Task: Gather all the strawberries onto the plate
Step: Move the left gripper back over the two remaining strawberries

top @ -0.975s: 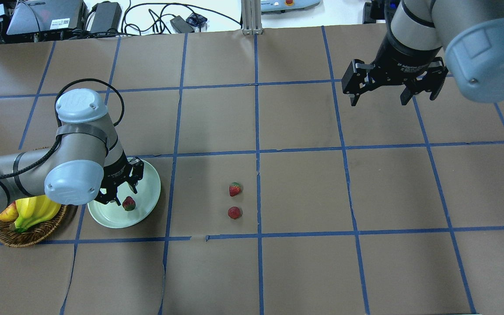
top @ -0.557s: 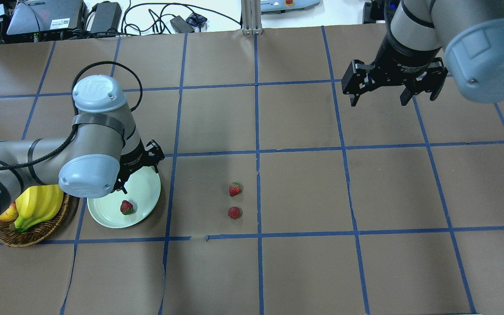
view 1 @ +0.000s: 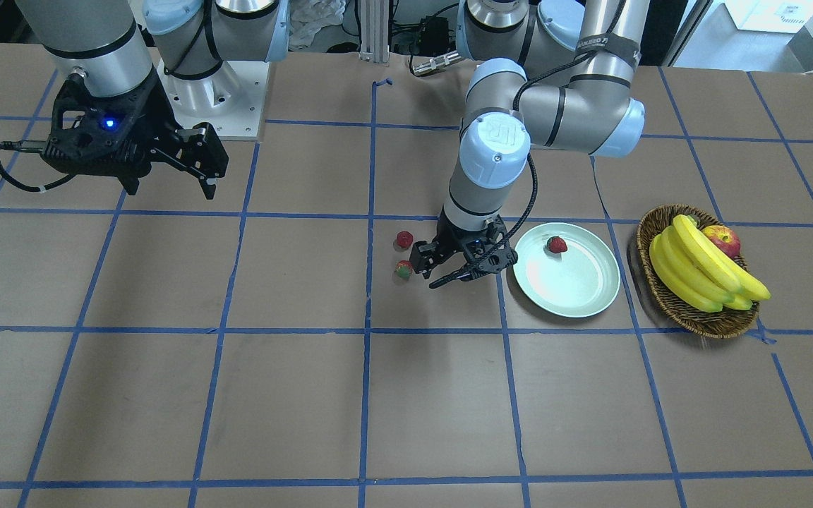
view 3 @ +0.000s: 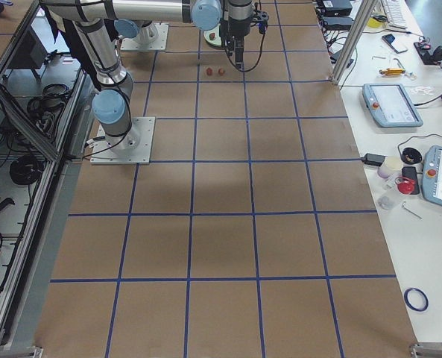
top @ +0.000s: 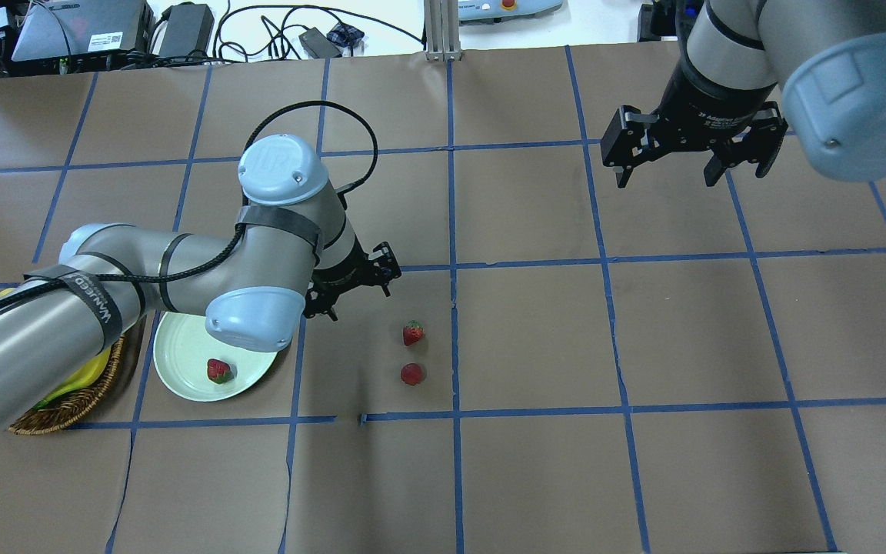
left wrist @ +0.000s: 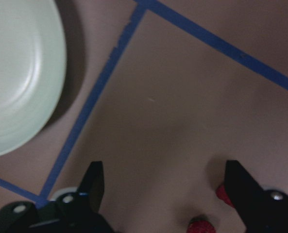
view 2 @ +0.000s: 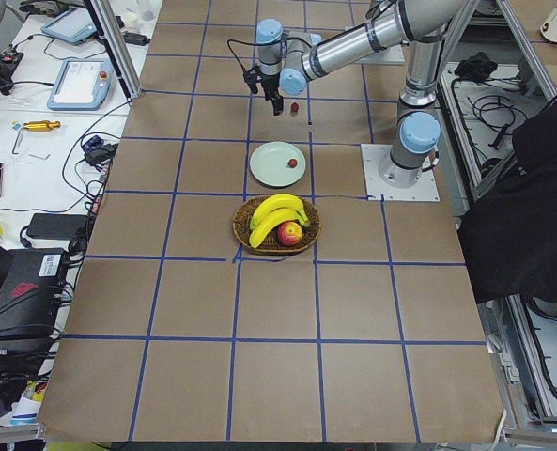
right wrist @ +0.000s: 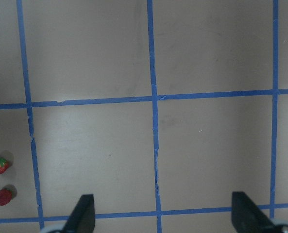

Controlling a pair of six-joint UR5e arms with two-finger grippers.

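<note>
One strawberry (top: pixel 218 371) lies in the pale green plate (top: pixel 181 362), near its rim (view 1: pixel 576 296). Two more strawberries (top: pixel 412 333) (top: pixel 411 374) sit on the brown paper to the plate's right, close together. My left gripper (top: pixel 358 296) hangs open and empty between the plate and that pair, above the table. In the left wrist view both berries (left wrist: pixel 202 225) show at the bottom edge near the right finger (left wrist: pixel 243 187). My right gripper (top: pixel 666 175) is open and empty, high over the far right of the table.
A wicker basket (view 1: pixel 696 317) holding bananas (view 1: pixel 696 271) and a red apple (view 1: pixel 723 238) stands just beyond the plate on my left. The left arm's elbow overhangs part of the plate in the overhead view. Blue tape lines grid the paper.
My left arm has swung right, from over the plate toward the two loose strawberries, gripper still open. The berry stays in the plate. The right arm has not moved.
</note>
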